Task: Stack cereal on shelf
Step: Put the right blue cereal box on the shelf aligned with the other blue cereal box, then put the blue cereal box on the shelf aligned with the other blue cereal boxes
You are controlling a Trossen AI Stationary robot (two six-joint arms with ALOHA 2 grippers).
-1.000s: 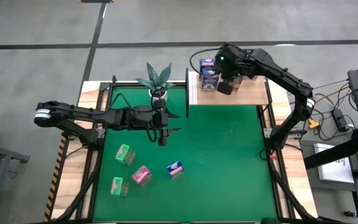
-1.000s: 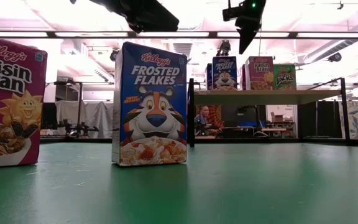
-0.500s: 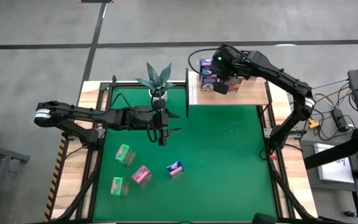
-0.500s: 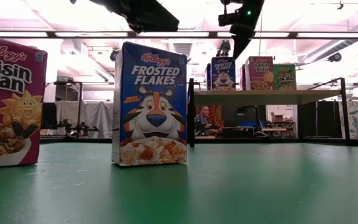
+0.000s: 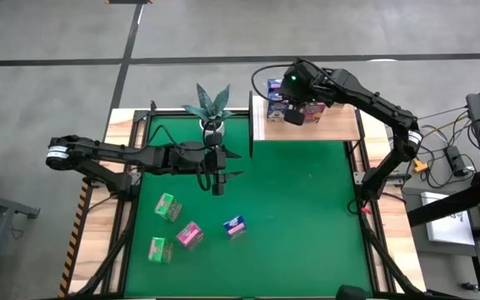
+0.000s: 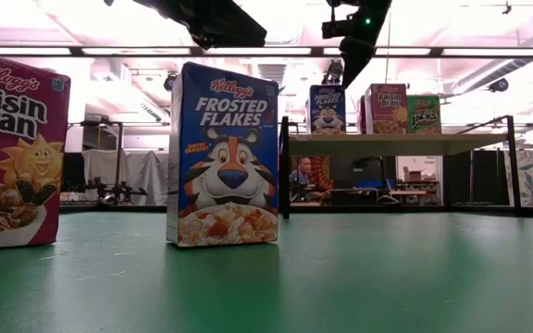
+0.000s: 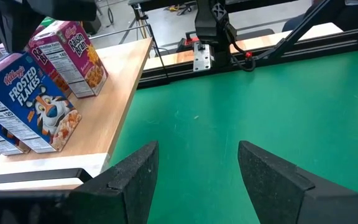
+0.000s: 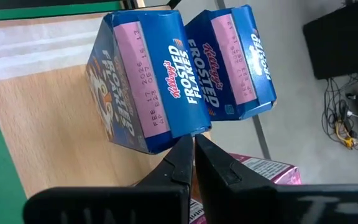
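On the light-wood shelf [image 5: 332,125], at the table's far right, stand two blue cereal boxes [image 8: 148,81] [image 8: 235,62], two pink ones [image 6: 387,108] and a green one [image 6: 423,114]. My right gripper [image 8: 194,146] is shut and hovers over the shelf at the nearer blue box [image 5: 282,107]. Two green boxes [image 5: 167,206] [image 5: 158,249], a pink box [image 5: 189,235] and a blue box [image 5: 234,226] stand on the green mat. My left gripper [image 7: 194,168] is open and waits above the mat's middle [image 5: 217,179], holding nothing. My right gripper meets the nearer blue box at the right-hand end of its top [image 8: 194,127], pushing with its shut fingertips [image 8: 182,155]. The fingers slant down from above and from the table's right. The box stands upright on the shelf board.
A potted plant [image 5: 209,108] stands at the mat's far edge, left of the shelf. A black upright [image 6: 284,166] marks the shelf's left end. The mat's right half [image 5: 307,208] is bare. In the low view the pink [image 6: 7,148] and blue [image 6: 225,153] boxes loom close.
My right gripper has moved toward the table's left over the shelf. The nearer blue box has slid left along the board with it, staying upright.
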